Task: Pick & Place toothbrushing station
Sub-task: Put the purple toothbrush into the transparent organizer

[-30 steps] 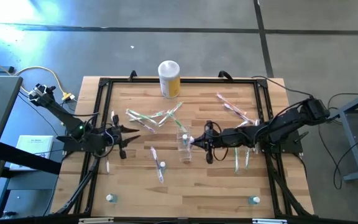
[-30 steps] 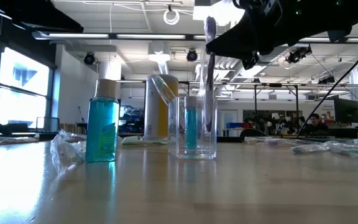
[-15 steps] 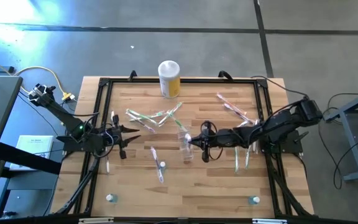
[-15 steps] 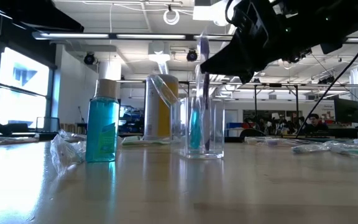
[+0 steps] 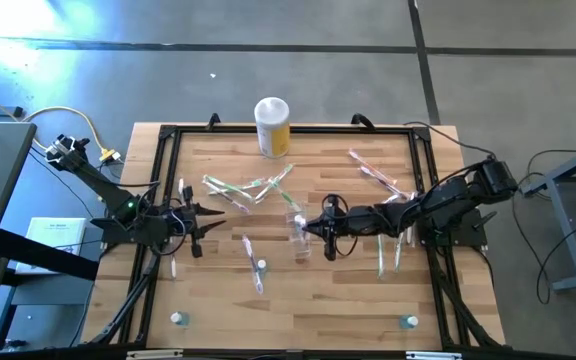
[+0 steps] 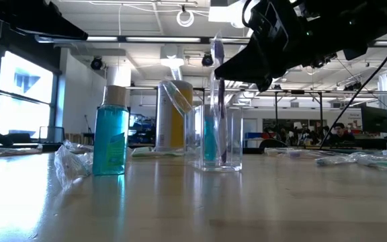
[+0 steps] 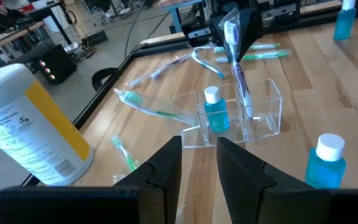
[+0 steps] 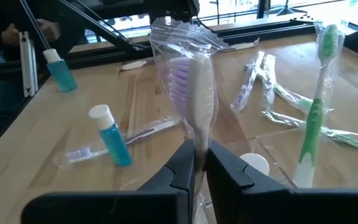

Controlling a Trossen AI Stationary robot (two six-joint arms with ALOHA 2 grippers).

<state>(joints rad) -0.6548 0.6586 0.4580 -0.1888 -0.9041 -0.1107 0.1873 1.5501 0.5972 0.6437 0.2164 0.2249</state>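
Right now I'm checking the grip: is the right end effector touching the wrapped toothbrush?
Touching. The right wrist view shows the right end effector pinched on the wrapped toothbrush, whose handle sits between the fingers with no gap.

Overhead, table-level, two wrist views; shared cup.

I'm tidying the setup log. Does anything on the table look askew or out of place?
Wrapped toothbrushes lie scattered and crossed over the table rather than in the clear cup. The right gripper holds one wrapped brush upright with its lower end in the cup. The left gripper waits at the table's left.
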